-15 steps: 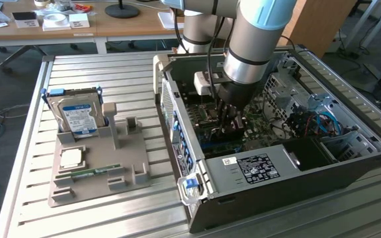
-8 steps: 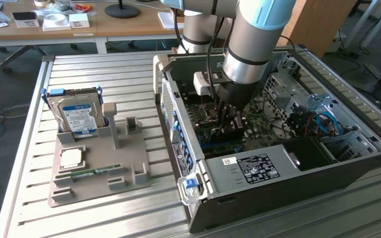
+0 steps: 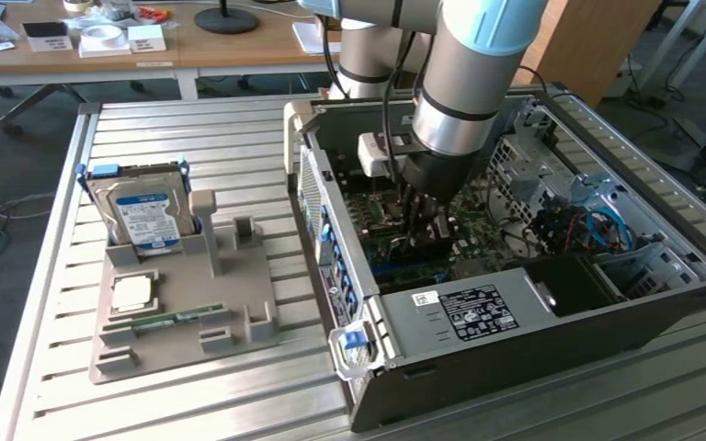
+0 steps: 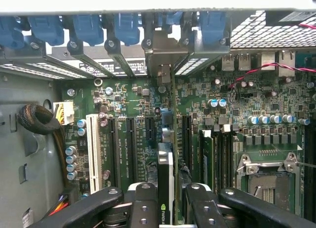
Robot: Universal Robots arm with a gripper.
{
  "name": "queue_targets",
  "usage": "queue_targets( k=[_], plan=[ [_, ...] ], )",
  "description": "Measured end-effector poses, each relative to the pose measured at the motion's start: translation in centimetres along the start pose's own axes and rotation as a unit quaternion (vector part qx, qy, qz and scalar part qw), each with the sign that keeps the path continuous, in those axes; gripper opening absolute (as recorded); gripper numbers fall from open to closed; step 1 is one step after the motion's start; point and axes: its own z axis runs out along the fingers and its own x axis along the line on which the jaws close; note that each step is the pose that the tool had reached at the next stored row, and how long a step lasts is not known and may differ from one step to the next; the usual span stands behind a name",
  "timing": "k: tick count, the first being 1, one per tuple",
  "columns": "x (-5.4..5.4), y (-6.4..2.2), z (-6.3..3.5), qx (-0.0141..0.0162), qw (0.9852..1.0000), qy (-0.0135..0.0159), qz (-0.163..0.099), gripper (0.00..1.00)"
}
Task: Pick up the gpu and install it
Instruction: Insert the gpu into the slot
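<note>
The gpu stands edge-on over the green motherboard, in line with a black expansion slot. Its metal bracket sits at the case's rear slot openings. My gripper is shut on the card, one black finger on each side of it. In the exterior view my gripper reaches down into the open computer case, and the card below it is mostly hidden by the arm.
A grey holder at the exterior view's left carries a hard drive, a processor chip and a green memory stick. Inside the case are a white slot, the processor socket and the power supply.
</note>
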Motion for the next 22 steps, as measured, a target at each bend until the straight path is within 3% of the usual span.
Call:
queue_targets(
  k=[18, 19, 22],
  plan=[
    [0.0, 0.1, 0.04, -0.0003, 1.0, -0.0005, 0.0, 0.26],
    [0.0, 0.05, 0.01, 0.0001, 1.0, -0.0001, 0.0, 0.4],
    [0.0, 0.05, 0.0, 0.0001, 1.0, -0.0001, 0.0, 0.4]
  ],
)
